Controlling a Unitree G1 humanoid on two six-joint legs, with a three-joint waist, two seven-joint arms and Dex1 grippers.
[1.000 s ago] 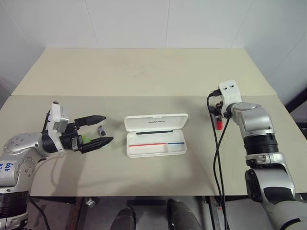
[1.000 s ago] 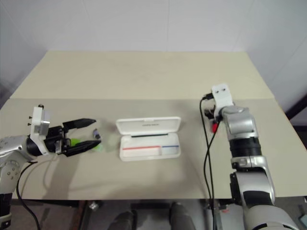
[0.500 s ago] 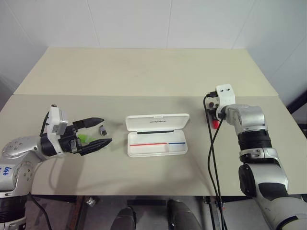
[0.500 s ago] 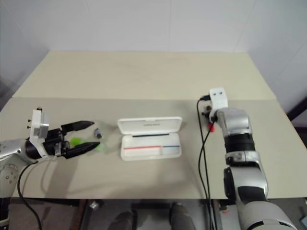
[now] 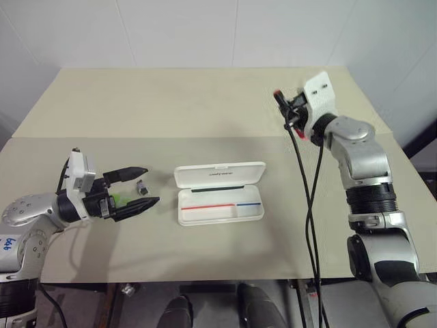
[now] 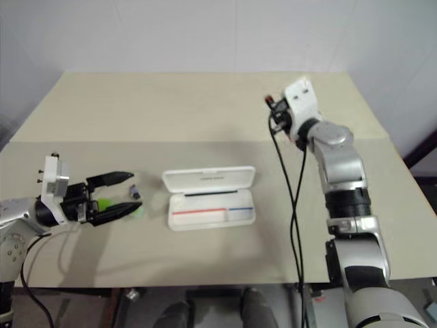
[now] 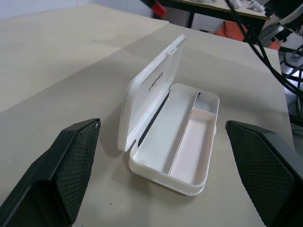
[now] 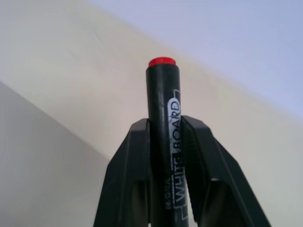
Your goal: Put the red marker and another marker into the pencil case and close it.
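The left hand (image 5: 136,186) hovers low over the counter (image 5: 205,102) at its left side, its two black fingers spread wide with nothing between them. The lime-green highlighter (image 5: 121,198) lies on the counter in the gap between those fingers, largely hidden by the hand, so its full length and which way it lies are hard to tell; a small dark grey stub (image 5: 143,185) sits just beside it. It is probably light, stiff, smooth plastic that could skid under a pinch, so a hold across the middle of its chunky body looks safest.

The white pencil case (image 5: 220,203) rests mid-counter with its hinged lid (image 7: 151,90) standing open and both compartments empty. It looks thin-walled and light, likely to slide if pushed, so the lid wants gentle pressing near its front edge.

The right hand (image 8: 165,156) is raised well above the counter at its right, clamped on the red marker (image 8: 163,118) around the black barrel, the red end poking out past the fingertips. The barrel is slim, rigid and slick, and could swivel in so narrow a grip. Its lower end is cut off in the wrist view, and from the head it is a small shape behind dangling cables (image 5: 307,198)
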